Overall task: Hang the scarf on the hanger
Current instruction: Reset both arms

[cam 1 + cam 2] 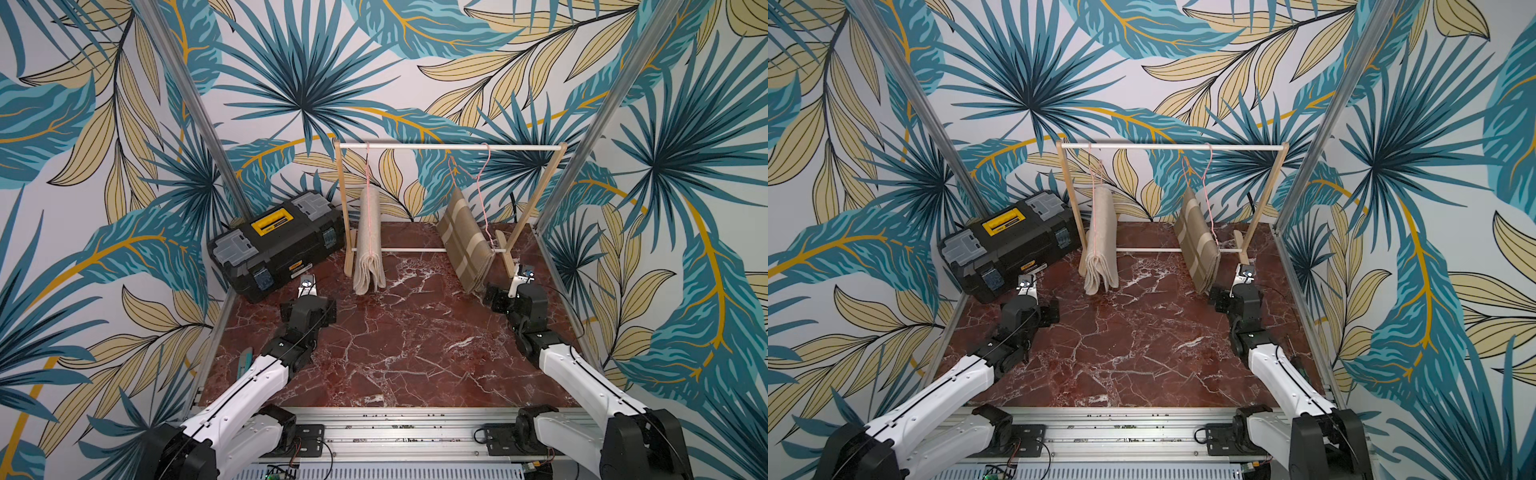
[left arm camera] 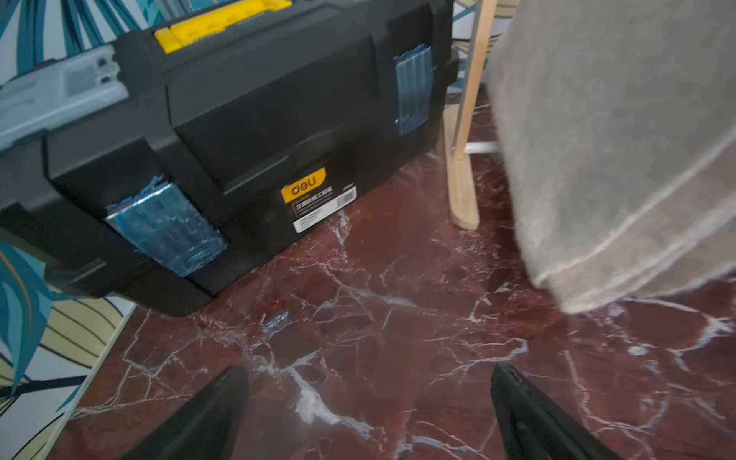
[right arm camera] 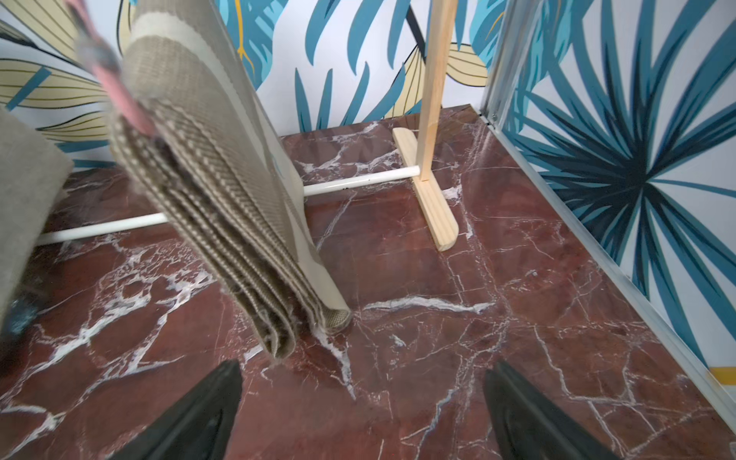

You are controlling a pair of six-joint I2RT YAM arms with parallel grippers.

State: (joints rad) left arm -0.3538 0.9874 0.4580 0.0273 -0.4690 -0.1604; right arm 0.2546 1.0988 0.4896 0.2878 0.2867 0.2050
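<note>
Ribbed, striped woven scarf [image 3: 223,199] hangs folded over a pink wire hanger [image 3: 119,91] on the wooden rack [image 1: 449,146]. Left gripper [image 2: 370,368] and right gripper [image 3: 364,363] are spread wide, empty. The hanger's lower bar is hidden by folds.

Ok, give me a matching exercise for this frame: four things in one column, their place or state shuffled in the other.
1 toolbox
2 plain scarf
3 striped scarf
4 left gripper

a open, over bare table
b hanging, nearer the right gripper
c standing outside the rack
d hanging, nearer the toolbox

Pairs: 1-c, 2-d, 3-b, 4-a
</note>
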